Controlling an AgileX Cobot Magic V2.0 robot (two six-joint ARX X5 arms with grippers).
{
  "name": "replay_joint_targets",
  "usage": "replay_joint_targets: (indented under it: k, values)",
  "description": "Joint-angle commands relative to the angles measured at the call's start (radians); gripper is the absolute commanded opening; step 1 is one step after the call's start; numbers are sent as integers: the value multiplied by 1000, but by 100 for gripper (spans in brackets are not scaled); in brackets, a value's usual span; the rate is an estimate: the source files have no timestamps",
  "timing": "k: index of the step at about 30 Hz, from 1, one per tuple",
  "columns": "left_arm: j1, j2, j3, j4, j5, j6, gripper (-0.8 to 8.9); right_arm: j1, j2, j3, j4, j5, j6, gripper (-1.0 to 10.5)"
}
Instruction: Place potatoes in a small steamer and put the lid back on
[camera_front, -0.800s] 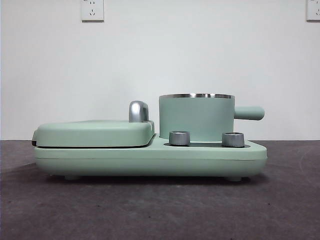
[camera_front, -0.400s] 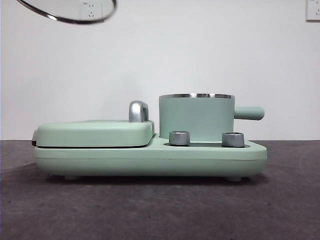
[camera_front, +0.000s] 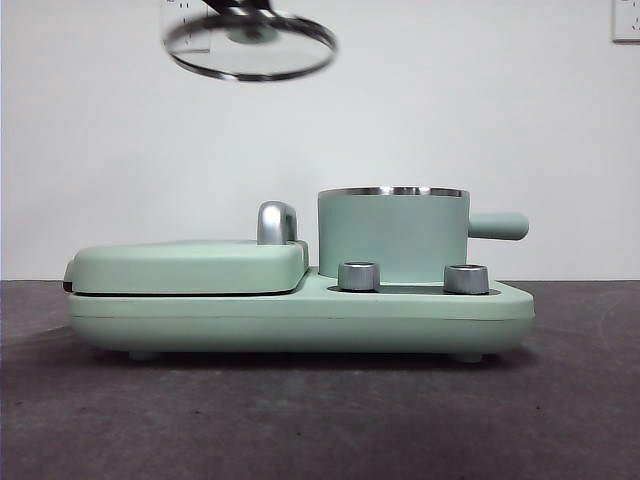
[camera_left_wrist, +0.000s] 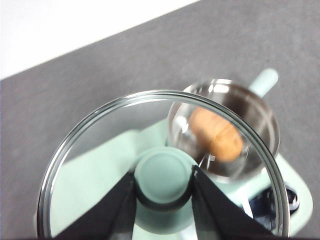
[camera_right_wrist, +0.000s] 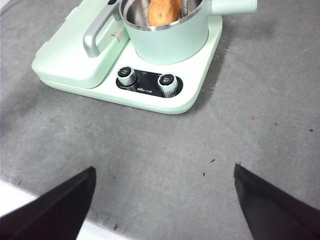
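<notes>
The small mint-green steamer (camera_front: 393, 235) stands on the right of its base, uncovered; it also shows in the left wrist view (camera_left_wrist: 250, 107) and the right wrist view (camera_right_wrist: 170, 37). The orange-brown potato (camera_left_wrist: 215, 134) lies inside it, also seen in the right wrist view (camera_right_wrist: 164, 12). My left gripper (camera_left_wrist: 164, 182) is shut on the green knob of the glass lid (camera_left_wrist: 100, 145). It holds the lid (camera_front: 250, 45) high in the air, up and left of the steamer. My right gripper (camera_right_wrist: 162, 200) is open and empty, back over the table in front of the appliance.
The flat mint-green griddle cover (camera_front: 190, 265) with its chrome handle (camera_front: 277, 222) fills the left half of the base. Two steel dials (camera_front: 359, 276) sit on the base in front of the steamer. The steamer's stubby handle (camera_front: 497, 225) sticks out to the right.
The lid has come into the front view from the top left, moving right and down toward the steamer. The appliance has not moved.
</notes>
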Motion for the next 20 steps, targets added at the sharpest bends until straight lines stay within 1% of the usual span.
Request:
replay_joint_targets:
  k: [1,4,9,14,20]
  values:
    - [-22,56,23,99,3,23,9,5,3,5,10,0,8,427]
    - [-42,106,25,156,3,21,8,5,3,5,10,0,8,427]
    - [-65,172,29,209,4,24,8,5,3,5,10,0,8,427]
    - [-81,226,29,251,46,24,9,5,3,5,10,1,8,427]
    - [-100,291,51,281,46,25,9,5,3,5,10,1,9,427]
